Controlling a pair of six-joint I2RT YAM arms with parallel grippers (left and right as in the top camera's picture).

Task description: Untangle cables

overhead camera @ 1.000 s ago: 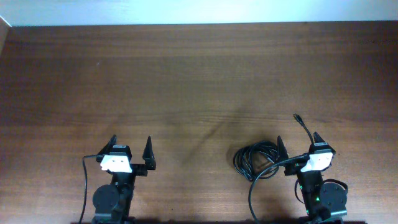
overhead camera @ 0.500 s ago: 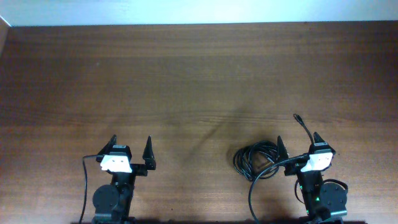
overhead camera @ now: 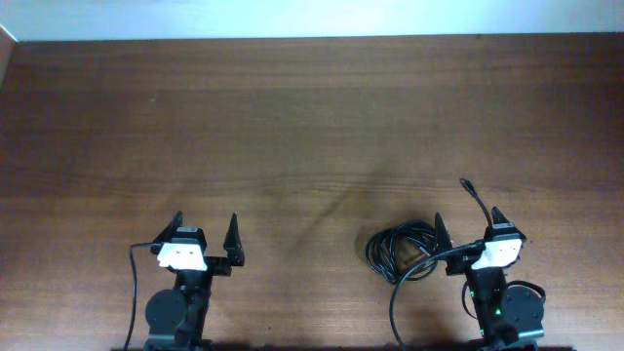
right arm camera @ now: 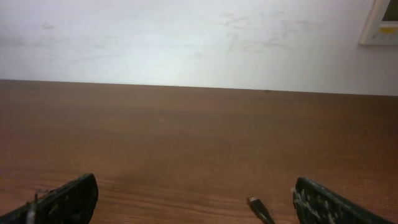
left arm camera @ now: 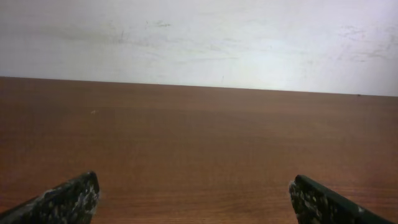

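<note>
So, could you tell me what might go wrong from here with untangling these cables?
The coiled bundle of thin black cables is crossed by the right arm's thicker black cord, so the open right gripper might snag that instead. One small plug end lies ahead between its fingers and could get dragged.

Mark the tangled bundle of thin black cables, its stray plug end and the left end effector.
Tangled bundle of thin black cables [overhead camera: 380,249]: overhead view, on the dense left loops.
Stray plug end [right arm camera: 257,203]: right wrist view, on the plug's tip.
Left end effector [overhead camera: 206,224]: overhead view, midway between its open fingertips.
</note>
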